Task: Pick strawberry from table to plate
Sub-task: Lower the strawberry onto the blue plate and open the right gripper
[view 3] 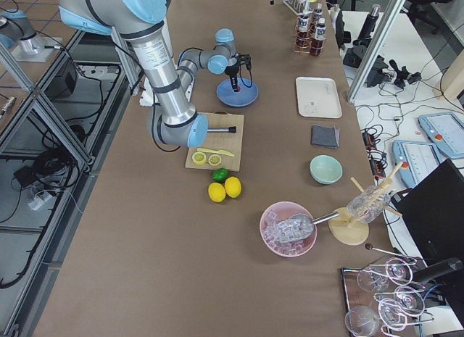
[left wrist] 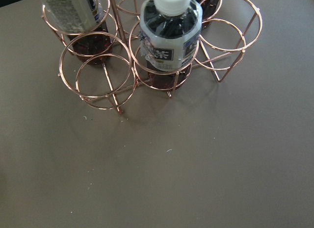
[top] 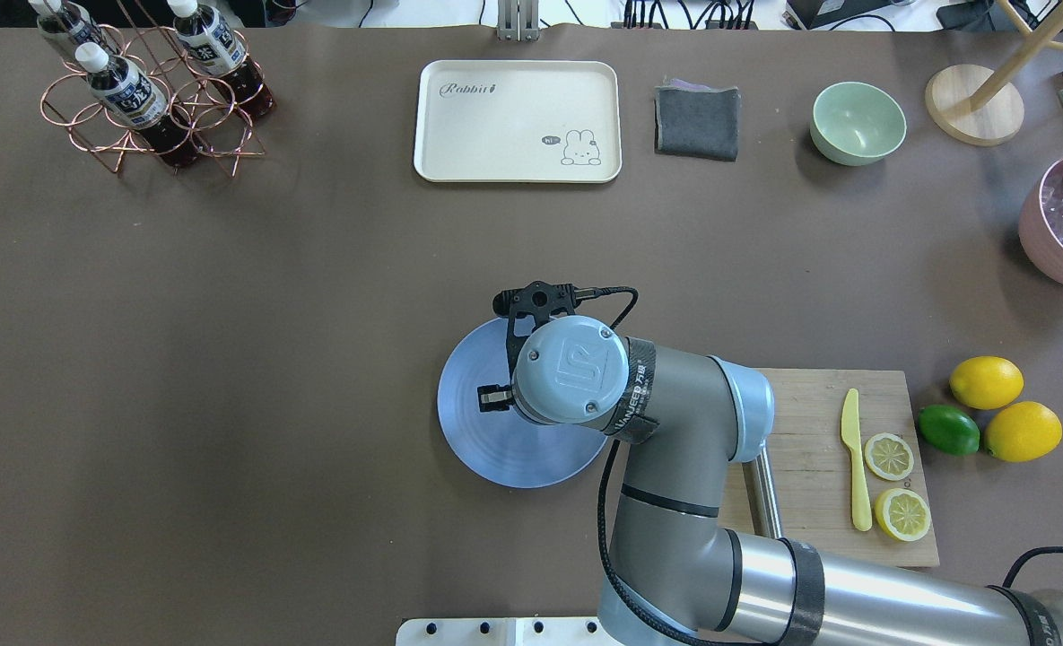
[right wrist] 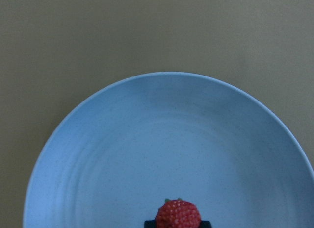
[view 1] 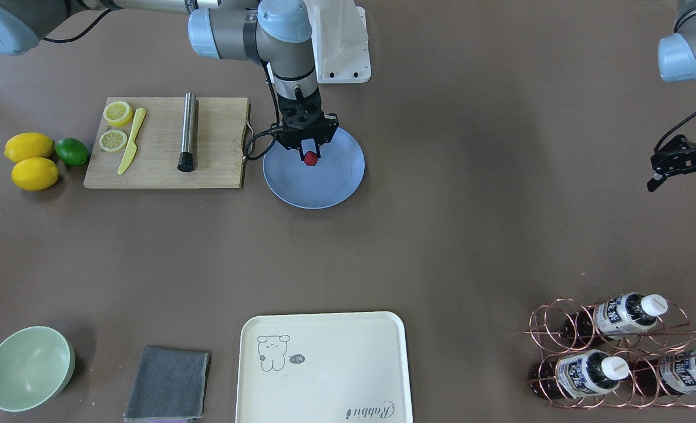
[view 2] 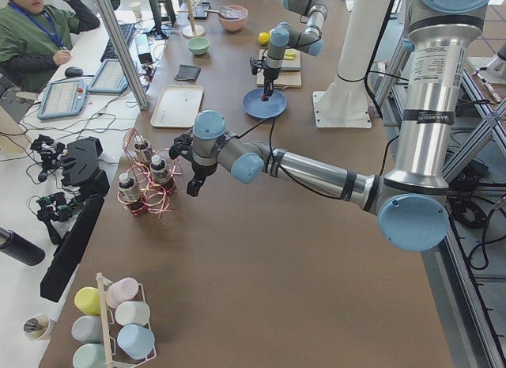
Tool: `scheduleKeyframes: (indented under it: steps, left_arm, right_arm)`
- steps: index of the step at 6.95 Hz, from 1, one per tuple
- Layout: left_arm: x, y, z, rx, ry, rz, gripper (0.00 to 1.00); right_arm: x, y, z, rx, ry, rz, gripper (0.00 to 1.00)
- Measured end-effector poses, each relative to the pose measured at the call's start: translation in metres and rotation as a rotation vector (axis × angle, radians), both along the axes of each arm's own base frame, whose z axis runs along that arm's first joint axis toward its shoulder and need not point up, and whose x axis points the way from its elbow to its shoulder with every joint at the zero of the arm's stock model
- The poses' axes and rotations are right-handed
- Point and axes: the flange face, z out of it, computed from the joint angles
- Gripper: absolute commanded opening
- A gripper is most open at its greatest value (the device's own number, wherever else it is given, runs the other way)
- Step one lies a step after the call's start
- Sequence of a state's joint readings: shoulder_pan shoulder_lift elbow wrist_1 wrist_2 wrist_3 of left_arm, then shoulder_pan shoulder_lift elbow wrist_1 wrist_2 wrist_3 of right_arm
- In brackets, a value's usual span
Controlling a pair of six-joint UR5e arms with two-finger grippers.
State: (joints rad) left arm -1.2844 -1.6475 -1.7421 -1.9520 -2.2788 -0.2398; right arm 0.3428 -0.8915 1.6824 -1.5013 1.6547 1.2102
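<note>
Strawberry (right wrist: 177, 214) sitting pinched in right gripper (view 1: 310, 155), over plate (right wrist: 162, 139).
Right wrist view: berry is showing at the bottom edge between the dark fingertips, with blue plate filling the view behind it; cannot tell whether it is touching the plate. Front view: right gripper is pointing straight down near the plate's middle, fingers narrow and clamping the berry. Board (view 1: 165, 144) is lying just beside the plate, not touching it, on the table (view 1: 441, 235). Left gripper (view 1: 681, 194) is hovering well apart at this view's right edge, fingers spread wide, holding nothing. Overhead view: right wrist is covering the berry, plate rim showing around it. Left wrist view: camera is looking down on a copper rack (left wrist: 105, 95) holding bottles (left wrist: 170, 37). Side views: berry is reading as a red speck at the fingertips over the plate.
</note>
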Motion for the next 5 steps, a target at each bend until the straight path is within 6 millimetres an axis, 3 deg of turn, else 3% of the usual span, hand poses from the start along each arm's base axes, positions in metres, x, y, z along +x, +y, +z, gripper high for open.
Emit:
scheduleKeyframes:
  steps: [2,3,4,5]
  left_arm:
    - [0.000,0.000,0.002,-0.004,-0.003,0.000,0.98]
    - [0.000,-0.002,0.003,-0.004,-0.004,-0.001,0.98]
    - [0.000,-0.003,0.003,-0.004,-0.004,-0.001,0.98]
    - [0.001,-0.003,0.004,-0.006,-0.005,0.000,0.98]
  right_arm:
    - [-0.008,0.000,0.010,-0.004,0.021,-0.005,0.00]
    - [-0.011,0.001,0.012,-0.003,0.019,-0.006,0.27]
    - [-0.014,0.000,0.014,-0.001,0.008,-0.006,0.99]
    - [-0.017,-0.001,0.015,0.001,-0.002,-0.005,0.99]
